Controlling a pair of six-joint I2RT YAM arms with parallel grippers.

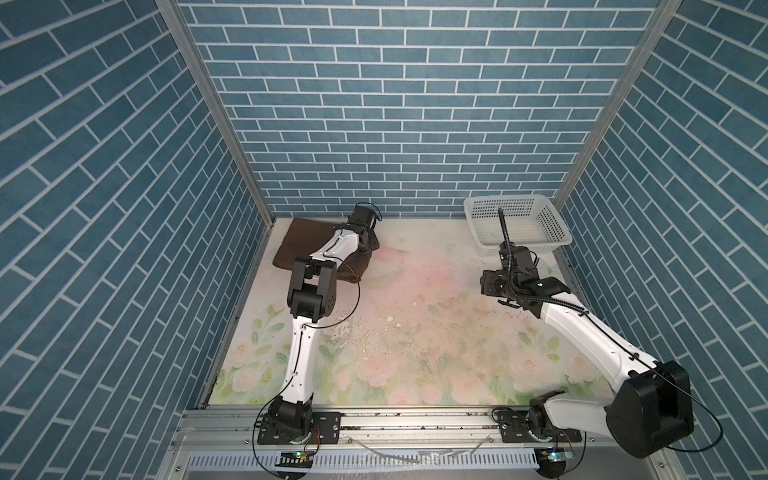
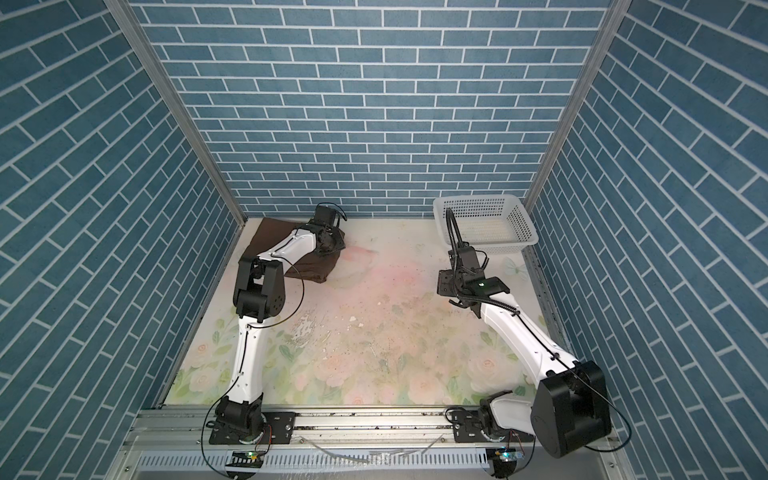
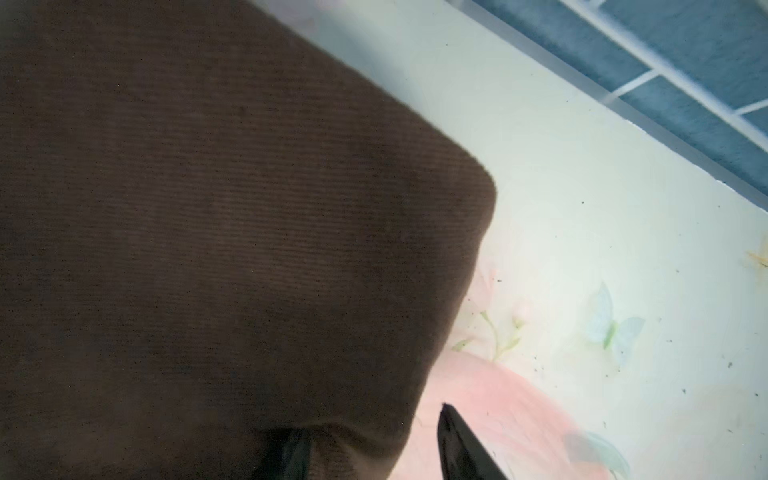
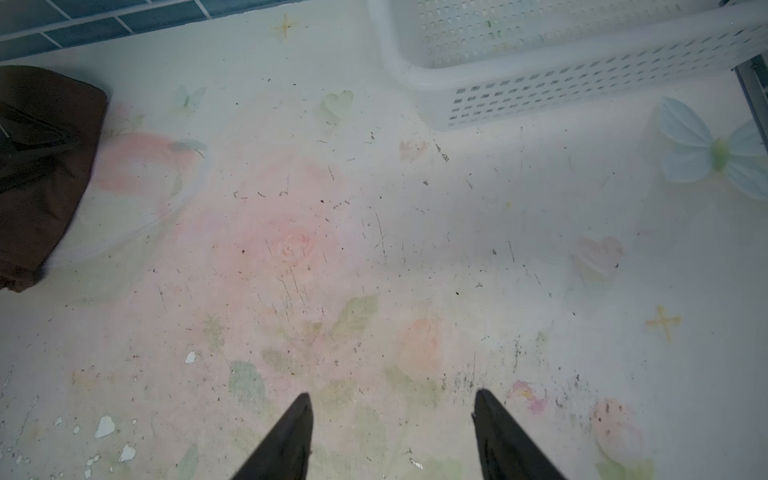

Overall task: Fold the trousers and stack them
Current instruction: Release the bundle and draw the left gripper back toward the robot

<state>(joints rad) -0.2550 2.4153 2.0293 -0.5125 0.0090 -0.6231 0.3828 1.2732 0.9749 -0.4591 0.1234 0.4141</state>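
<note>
The trousers point(image 1: 300, 242) lie as a folded dark brown bundle in the table's back left corner, seen in both top views point(image 2: 266, 232). My left gripper point(image 1: 371, 246) hovers low at the bundle's right edge. In the left wrist view the brown cloth point(image 3: 208, 249) fills most of the picture. The left gripper point(image 3: 374, 419) is open: one finger is sunk into a fold at the cloth's edge, the other stands over bare table beside it. My right gripper point(image 4: 392, 397) is open over bare table at the right, with nothing between its fingers point(image 1: 488, 283).
A white perforated basket point(image 1: 473, 208) stands empty in the back right corner, just beyond the right gripper; the right wrist view shows its wall point(image 4: 540, 79). Blue brick-pattern walls enclose the table on three sides. The floral tabletop point(image 1: 415, 316) between the arms is scuffed.
</note>
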